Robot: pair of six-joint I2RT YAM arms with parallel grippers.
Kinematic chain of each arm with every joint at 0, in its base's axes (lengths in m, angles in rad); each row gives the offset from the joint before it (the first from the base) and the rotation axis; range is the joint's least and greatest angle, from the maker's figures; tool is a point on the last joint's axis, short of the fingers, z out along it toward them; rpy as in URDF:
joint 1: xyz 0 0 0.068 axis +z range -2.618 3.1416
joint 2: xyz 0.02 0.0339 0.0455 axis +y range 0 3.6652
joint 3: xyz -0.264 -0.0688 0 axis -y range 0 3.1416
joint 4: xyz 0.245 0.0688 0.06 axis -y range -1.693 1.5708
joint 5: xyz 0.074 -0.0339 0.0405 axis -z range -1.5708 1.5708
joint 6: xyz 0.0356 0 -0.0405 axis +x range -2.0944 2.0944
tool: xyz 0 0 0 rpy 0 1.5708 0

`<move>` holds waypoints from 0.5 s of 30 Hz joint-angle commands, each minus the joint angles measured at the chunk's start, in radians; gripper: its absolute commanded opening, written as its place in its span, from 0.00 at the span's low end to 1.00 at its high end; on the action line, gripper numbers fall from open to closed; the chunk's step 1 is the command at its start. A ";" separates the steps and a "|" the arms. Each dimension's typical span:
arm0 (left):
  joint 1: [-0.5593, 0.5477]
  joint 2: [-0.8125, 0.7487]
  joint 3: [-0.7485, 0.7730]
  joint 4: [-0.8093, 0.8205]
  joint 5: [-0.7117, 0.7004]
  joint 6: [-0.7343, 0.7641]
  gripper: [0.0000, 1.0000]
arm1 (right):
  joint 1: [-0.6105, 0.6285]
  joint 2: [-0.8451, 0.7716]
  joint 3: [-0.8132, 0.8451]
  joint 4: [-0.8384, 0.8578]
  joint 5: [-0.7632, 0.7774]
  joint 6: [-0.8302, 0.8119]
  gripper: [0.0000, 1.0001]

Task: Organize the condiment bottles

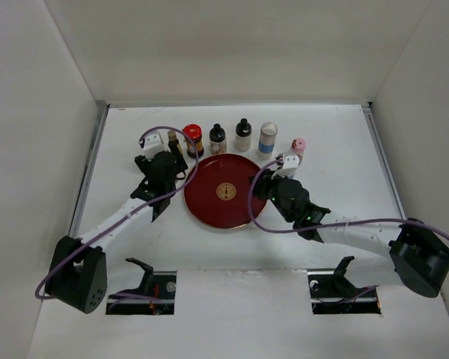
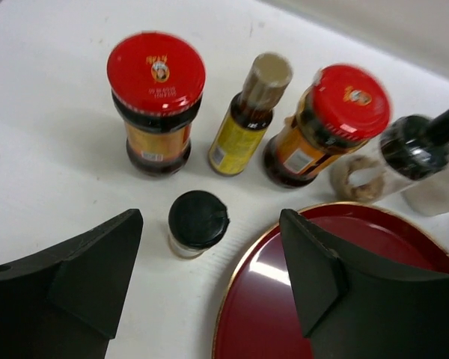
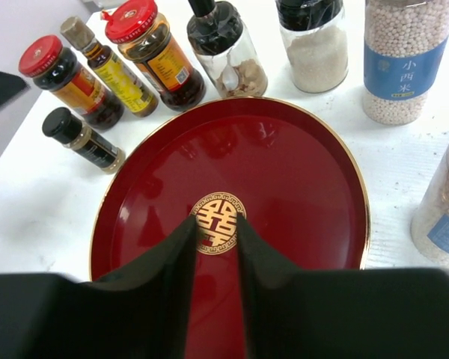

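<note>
Right end effector (image 3: 217, 223): fingers nearly together, empty, over plate's right side.
Left end effector (image 2: 209, 217): fingers apart, empty; small black-capped jar (image 2: 197, 223) upright just beyond them, beside plate's left rim.
Bottles (image 1: 243, 134): upright, in a row on table (image 1: 337, 172) behind plate.
</note>
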 commanded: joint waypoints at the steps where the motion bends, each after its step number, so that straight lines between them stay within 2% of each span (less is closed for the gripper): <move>1: 0.007 0.074 0.042 -0.011 -0.015 0.008 0.74 | -0.002 0.009 0.046 0.016 -0.011 -0.005 0.36; 4: 0.012 0.137 0.073 -0.001 -0.018 0.010 0.73 | -0.002 0.010 0.046 0.013 -0.011 -0.008 0.40; 6: 0.015 0.154 0.075 0.019 -0.024 0.009 0.73 | -0.002 0.004 0.043 0.017 -0.011 -0.011 0.47; 11: 0.036 0.201 0.079 0.032 -0.020 0.015 0.72 | -0.002 0.003 0.042 0.016 -0.014 -0.011 0.48; 15: 0.067 0.244 0.081 0.062 -0.010 0.007 0.66 | -0.002 0.009 0.045 0.016 -0.017 -0.011 0.49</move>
